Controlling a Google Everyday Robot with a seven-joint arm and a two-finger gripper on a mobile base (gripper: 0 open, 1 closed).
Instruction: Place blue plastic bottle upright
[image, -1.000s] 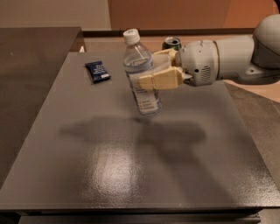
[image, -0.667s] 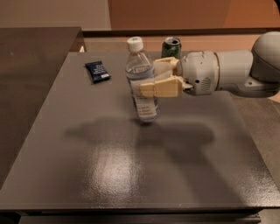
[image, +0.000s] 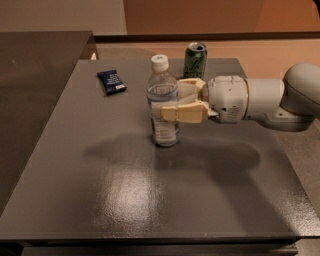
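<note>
The blue plastic bottle (image: 162, 91) stands between the fingers of the gripper (image: 169, 100), at their very tips. Its long axis runs straight up and down, with the white cap well above the fingers and the base below them. The base looks to meet the table (image: 100, 190), since its shadow joins it there, but I cannot be sure that its full weight is down.

The gripper is clamped on the bottle at about mid-height, just under the shoulder. The near finger crosses the front of the label and the far finger shows behind the clear wall. The fingers are only as far apart as the bottle is wide and they hold nothing else. They lie level, at right angles to the bottle's axis, and the arm (image: 270, 100) stretches straight back from them along the same line.

That is the relation the coming move turns on. The bottle is already vertical within the grip, so I judge that what remains is to part the fingers evenly and draw the hand back along its own line, away from the bottle, with no sideways drag that could tip it.

The green can (image: 195, 60) stands beyond the far finger, close to the knuckle side of the hand, so it needs care on the way out. The dark blue packet (image: 111, 81) lies past the fingertips and farther back, well apart.
</note>
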